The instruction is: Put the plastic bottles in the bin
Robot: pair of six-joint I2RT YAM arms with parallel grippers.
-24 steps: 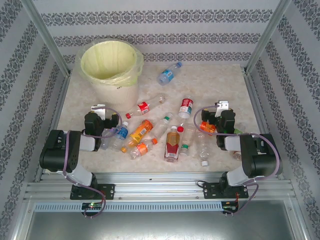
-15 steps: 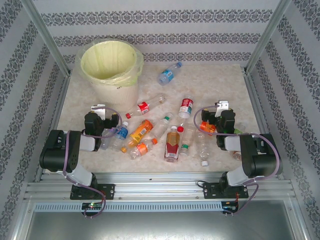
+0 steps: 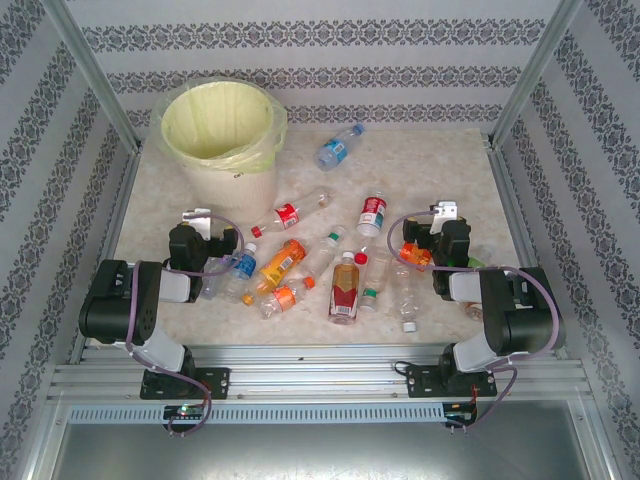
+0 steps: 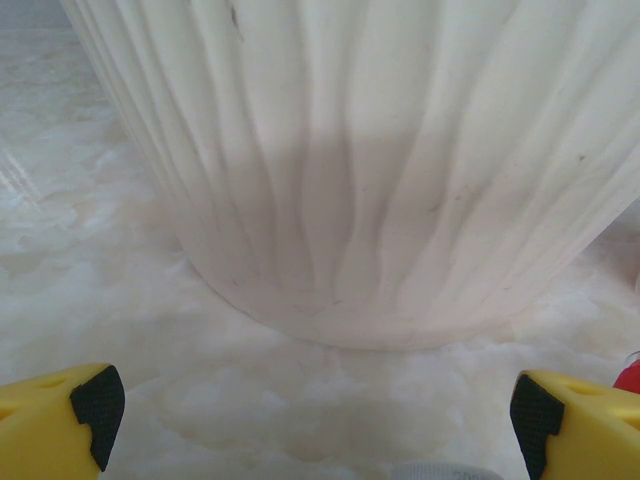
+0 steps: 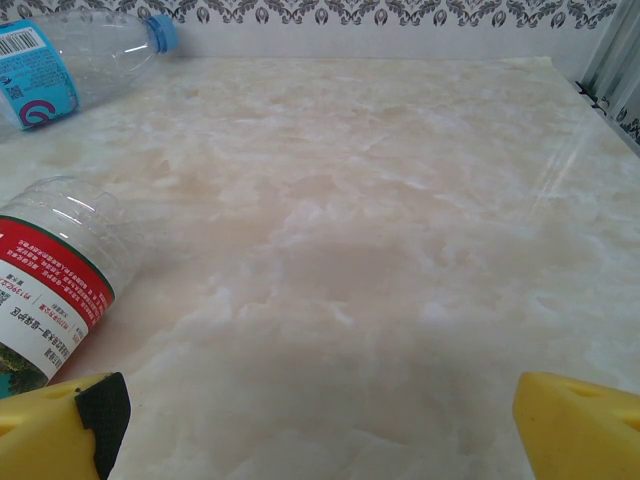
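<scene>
Several plastic bottles lie scattered mid-table: a blue-labelled one point(image 3: 338, 147) at the back, two red-labelled clear ones point(image 3: 290, 212) point(image 3: 372, 213), orange ones point(image 3: 283, 260) point(image 3: 345, 285). The bin point(image 3: 215, 130), white with a pale yellow bag, stands at the back left. My left gripper point(image 3: 205, 228) sits low at the cluster's left side, open, facing the bin's ribbed wall point(image 4: 380, 170); nothing lies between its yellow fingers point(image 4: 60, 420). My right gripper point(image 3: 432, 225) is open at the cluster's right side over bare table, with the red-labelled bottle point(image 5: 50, 290) to its left and the blue-labelled bottle point(image 5: 60, 60) farther off.
Patterned walls and metal posts point(image 3: 95, 75) enclose the marble-look table point(image 3: 440, 165). Bare table stretches ahead of the right gripper to the back wall. A rail point(image 3: 320, 375) runs along the near edge by the arm bases.
</scene>
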